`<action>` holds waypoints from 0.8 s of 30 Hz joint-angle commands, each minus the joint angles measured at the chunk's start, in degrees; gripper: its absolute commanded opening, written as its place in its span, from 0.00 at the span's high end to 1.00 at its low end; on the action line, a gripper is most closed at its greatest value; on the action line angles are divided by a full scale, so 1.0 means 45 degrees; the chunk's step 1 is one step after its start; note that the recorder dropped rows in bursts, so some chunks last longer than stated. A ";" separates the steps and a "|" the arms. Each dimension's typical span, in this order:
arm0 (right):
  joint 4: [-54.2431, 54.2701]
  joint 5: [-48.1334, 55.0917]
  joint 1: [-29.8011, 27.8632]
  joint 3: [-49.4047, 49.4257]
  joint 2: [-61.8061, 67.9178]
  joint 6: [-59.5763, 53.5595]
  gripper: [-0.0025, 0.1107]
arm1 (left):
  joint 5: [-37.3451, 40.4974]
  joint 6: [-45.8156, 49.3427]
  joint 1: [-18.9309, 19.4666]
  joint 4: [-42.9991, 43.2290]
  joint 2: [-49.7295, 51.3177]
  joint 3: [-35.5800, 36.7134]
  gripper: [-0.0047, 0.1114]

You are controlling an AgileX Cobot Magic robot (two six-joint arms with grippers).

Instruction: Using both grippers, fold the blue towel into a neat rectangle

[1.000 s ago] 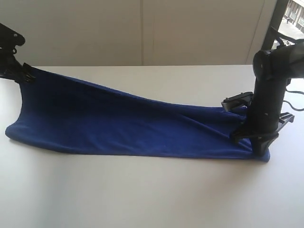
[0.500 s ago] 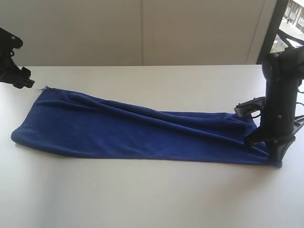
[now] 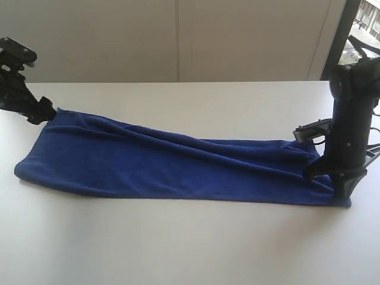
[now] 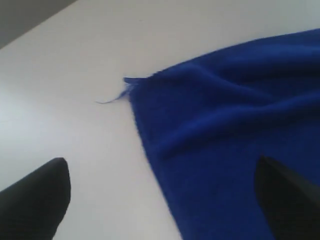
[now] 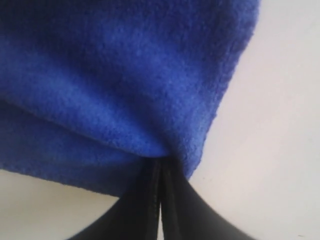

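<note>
The blue towel (image 3: 172,163) lies on the white table as a long, wrinkled, doubled band running left to right. My left gripper (image 3: 43,113) hovers at its far left corner, open. In the left wrist view that frayed corner (image 4: 131,83) lies flat, and the towel's (image 4: 225,130) edge passes between the wide-apart fingertips (image 4: 37,192) of the left gripper (image 4: 162,200). My right gripper (image 3: 343,185) stands upright at the band's right end. It is shut on the towel (image 5: 115,85), with the cloth bunched where the right gripper's (image 5: 160,165) fingers meet.
The white table (image 3: 190,243) stretches bare in front of the towel, and its far edge (image 3: 178,82) meets a pale wall. A dark window frame (image 3: 339,29) rises at the back right, behind the right arm.
The left gripper let go of the raised left corner, which dropped flat, then came back down beside it. The right gripper pulled its end rightwards, stretching the band.
</note>
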 commanded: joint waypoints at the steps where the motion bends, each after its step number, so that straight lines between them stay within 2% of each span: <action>1: 0.0899 -0.1001 -0.0103 0.0065 0.0035 0.0094 0.98 | 0.2926 -0.0022 -0.0561 -0.0721 -0.0274 0.0040 0.10; 3: 0.0957 -0.1095 -0.0103 0.0065 0.0016 0.0094 0.98 | 0.3885 -0.0022 -0.0922 -0.1180 -0.0192 0.0063 0.18; 4: 0.1048 -0.1094 -0.0103 0.0065 0.0016 0.0094 0.98 | 0.4386 -0.0022 -0.1361 -0.2124 -0.0137 0.0063 0.36; 5: 0.1049 -0.1069 -0.0103 0.0065 0.0016 0.0094 0.98 | 0.4533 -0.0022 -0.1561 -0.2682 -0.0137 0.0063 0.50; 6: 0.1146 -0.1069 -0.0103 0.0065 0.0016 0.0094 0.98 | 0.4796 0.0073 -0.2017 -0.3792 -0.0137 0.0063 0.76; 7: 0.1243 -0.1069 -0.0103 0.0065 -0.0047 0.0137 0.98 | 0.4820 0.0752 -0.2425 -0.4248 -0.0114 0.0063 0.96; 8: 0.1292 -0.1185 -0.0103 0.0065 -0.0253 0.0535 0.98 | 0.4845 0.1547 -0.3162 -0.4273 -0.0089 0.0063 0.95; 11: 0.1347 -0.1242 -0.0103 0.0065 -0.1071 0.0734 0.94 | 0.4582 0.1662 -0.4704 -0.4249 0.0478 0.0039 0.96; 15: 0.1171 -0.0370 -0.0103 0.0065 -0.1283 0.0942 0.73 | 0.3413 0.1662 -0.5967 -0.5029 0.1657 0.0039 0.96; 17: 0.0427 0.0033 -0.0103 0.0065 -0.1185 0.1347 0.62 | 0.3417 0.1662 -0.6302 -0.5080 0.1901 0.0039 0.96; 18: 0.0274 -0.0163 -0.0103 0.0065 -0.1213 0.1358 0.60 | 0.3417 0.1678 -0.6401 -0.5080 0.1952 0.0039 0.96; 24: 0.0294 -0.3220 -0.0103 0.0042 -0.2007 0.1530 0.60 | 0.3374 0.1678 -0.6425 -0.5080 0.1947 0.0039 0.96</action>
